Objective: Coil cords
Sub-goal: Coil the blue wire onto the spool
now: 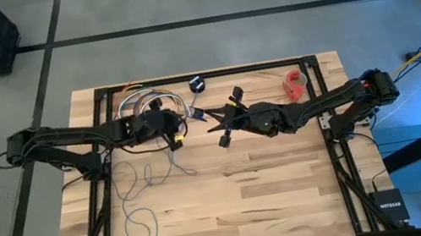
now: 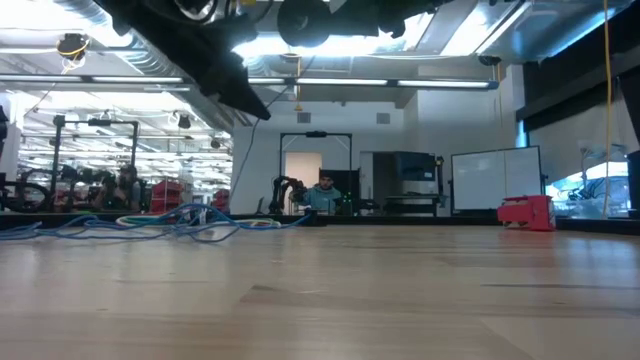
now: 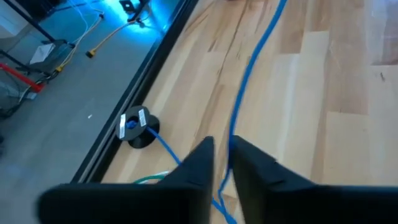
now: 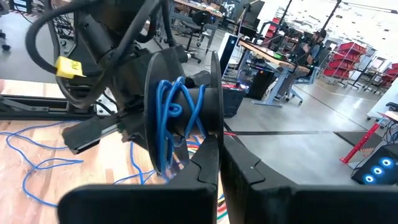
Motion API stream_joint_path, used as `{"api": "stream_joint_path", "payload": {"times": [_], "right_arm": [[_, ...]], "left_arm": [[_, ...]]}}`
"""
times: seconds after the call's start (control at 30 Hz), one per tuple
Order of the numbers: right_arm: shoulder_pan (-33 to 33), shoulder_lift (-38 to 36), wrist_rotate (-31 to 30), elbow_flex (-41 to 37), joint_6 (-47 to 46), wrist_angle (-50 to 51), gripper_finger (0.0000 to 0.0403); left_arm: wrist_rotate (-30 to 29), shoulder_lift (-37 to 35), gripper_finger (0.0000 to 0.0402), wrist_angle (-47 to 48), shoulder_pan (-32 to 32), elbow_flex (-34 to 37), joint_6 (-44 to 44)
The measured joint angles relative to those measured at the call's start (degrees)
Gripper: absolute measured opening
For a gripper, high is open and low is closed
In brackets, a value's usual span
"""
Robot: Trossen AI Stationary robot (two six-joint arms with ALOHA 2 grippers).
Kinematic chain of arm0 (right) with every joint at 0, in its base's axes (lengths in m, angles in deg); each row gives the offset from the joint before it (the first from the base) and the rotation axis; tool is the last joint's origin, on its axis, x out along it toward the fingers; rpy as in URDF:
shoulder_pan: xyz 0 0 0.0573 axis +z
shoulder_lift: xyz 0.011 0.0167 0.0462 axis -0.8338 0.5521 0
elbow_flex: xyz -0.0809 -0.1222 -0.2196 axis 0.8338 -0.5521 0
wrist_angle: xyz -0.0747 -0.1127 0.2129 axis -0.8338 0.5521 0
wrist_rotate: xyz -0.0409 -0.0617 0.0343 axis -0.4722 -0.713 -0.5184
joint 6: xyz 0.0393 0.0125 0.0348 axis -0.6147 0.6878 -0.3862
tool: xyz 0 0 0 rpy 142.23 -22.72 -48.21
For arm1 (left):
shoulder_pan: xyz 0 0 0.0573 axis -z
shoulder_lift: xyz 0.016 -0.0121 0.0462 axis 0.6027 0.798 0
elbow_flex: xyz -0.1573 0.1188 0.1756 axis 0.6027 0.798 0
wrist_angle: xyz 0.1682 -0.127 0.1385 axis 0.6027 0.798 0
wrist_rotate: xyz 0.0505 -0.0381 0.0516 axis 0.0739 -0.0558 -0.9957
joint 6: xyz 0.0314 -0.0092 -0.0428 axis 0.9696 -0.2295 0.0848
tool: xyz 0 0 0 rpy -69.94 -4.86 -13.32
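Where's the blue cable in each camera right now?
High view: blue cable loops over the wooden table's left half.
Low view: tangle at left.
Left wrist view: runs from left gripper up the boards.
Right wrist view: wound on spool at right gripper.
Shared landmark: the wooden table.

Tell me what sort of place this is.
Probably a robotics lab or workshop: a wooden table on a concrete floor, red shelving and workbenches behind, and a whiteboard.
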Motion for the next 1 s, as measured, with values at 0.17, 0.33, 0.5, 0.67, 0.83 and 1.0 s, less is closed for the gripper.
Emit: {"api": "stream_joint_path", "payload": {"times": [0.17, 0.33, 0.5, 0.67, 0.83, 1.0], "right_arm": [[0.0, 0.0, 0.0, 0.0, 0.0, 0.0, 0.0008], [0.0, 0.0, 0.0, 0.0, 0.0, 0.6, 0.0008], [0.0, 0.0, 0.0, 0.0, 0.0, 1.5, 0.0008], [-0.1, 2.3, -1.5, 0.0, 0.5, 0.4, 0.0008], [-2.1, 5.0, -2.9, 0.0, 0.6, -1.8, 0.0008], [-3.7, 6.8, -2.1, 0.0, -0.1, -3.2, 0.0008]], "left_arm": [[-0.4, -0.8, 0.0009, 0.3, -1.3, 0.0, 0.7], [-4.6, -6.4, 0.0004, 6.6, -1.4, -2.6, 0.5], [-2.4, -14.5, 0.0003, 8.2, 0.3, -4.8, -3.6], [4.8, -18.7, 0.0005, 6.9, 3.2, -5.0, -8.5], [5.0, -17.2, 0.0004, 5.6, 6.3, -5.0, -10.3], [5.0, -12.3, 0.0003, -0.3, 8.6, -5.0, -10.6]]}}
